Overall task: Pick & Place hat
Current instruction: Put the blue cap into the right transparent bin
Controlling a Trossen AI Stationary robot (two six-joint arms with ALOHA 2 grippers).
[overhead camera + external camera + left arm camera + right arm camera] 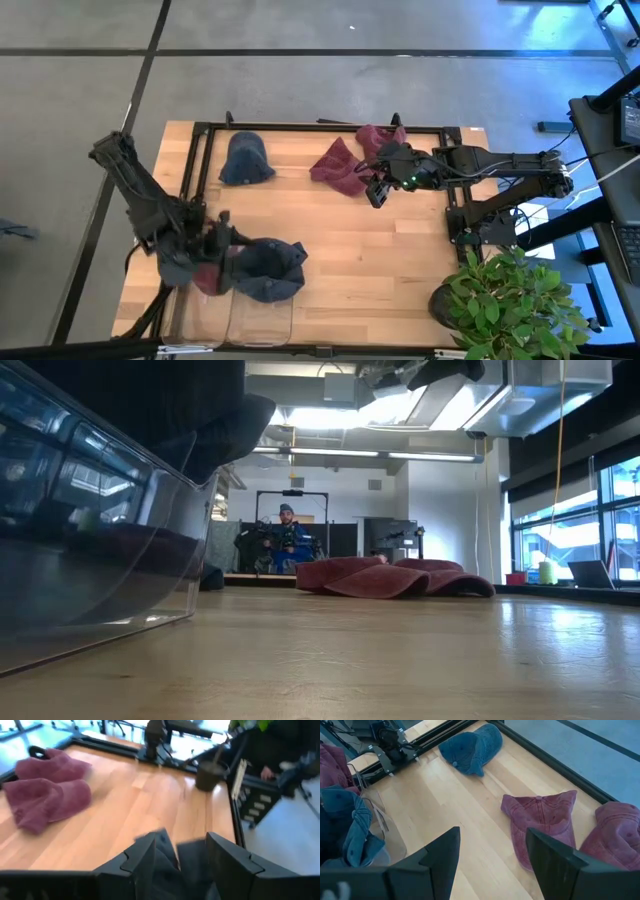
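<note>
Blue hat [268,270] at clear bin

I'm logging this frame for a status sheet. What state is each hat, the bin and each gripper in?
Blue hat: lying loose on the table.
Two maroon hats: lying loose, side by side.
Other blue hat: draped over the clear bin.
Left gripper: part open, empty.
Right gripper: open, empty.

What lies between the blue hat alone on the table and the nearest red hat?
Only bare wooden table lies between the blue hat and the red hat; the right wrist view shows it, and the high view agrees.
</note>
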